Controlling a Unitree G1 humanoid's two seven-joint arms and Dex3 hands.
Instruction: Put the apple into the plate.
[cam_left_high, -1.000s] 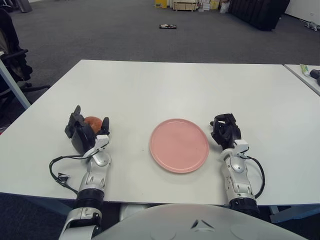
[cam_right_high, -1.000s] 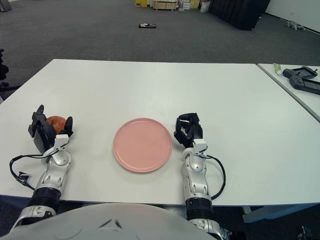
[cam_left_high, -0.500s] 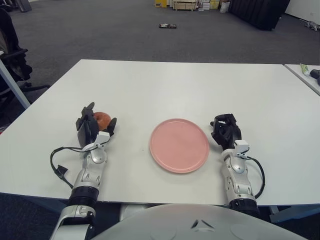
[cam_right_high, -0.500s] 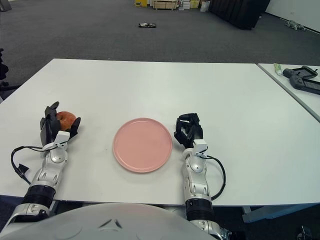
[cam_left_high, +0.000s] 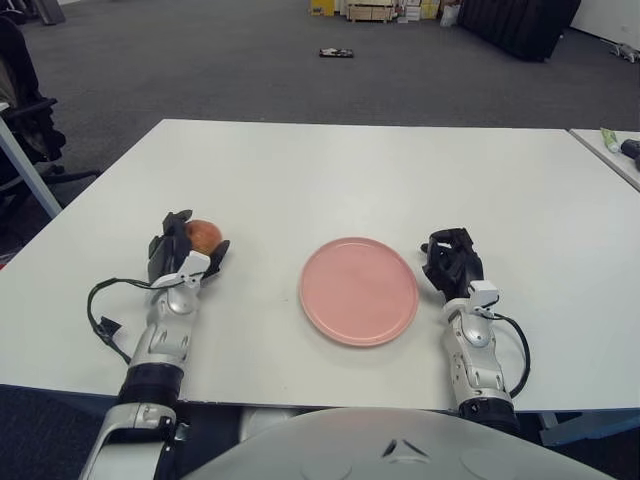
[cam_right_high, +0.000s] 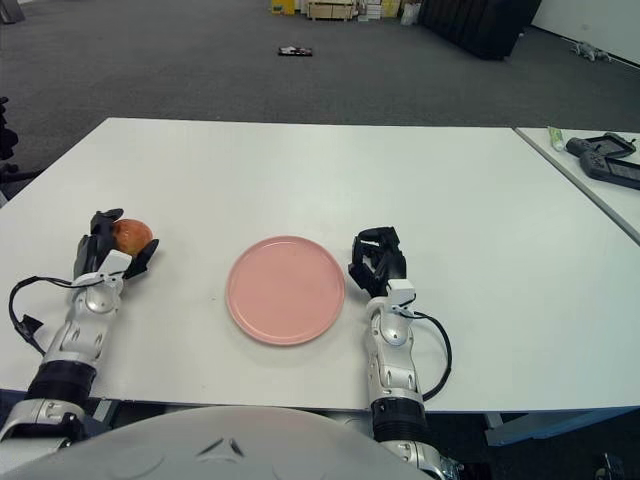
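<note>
A red-orange apple sits in my left hand at the left of the white table. The hand's fingers curl around the apple from both sides, low over the tabletop. I cannot tell whether the apple rests on the table. A pink plate lies empty in the middle, about a hand's width to the right of the apple. My right hand rests on the table just right of the plate, fingers curled and holding nothing.
A second table stands at the far right with dark devices on it. An office chair stands off the table's left side. A loose cable hangs by my left forearm.
My left hand has shifted forward and slightly right with the apple in it, and its forearm has swung left. The right hand and the plate have not moved.
</note>
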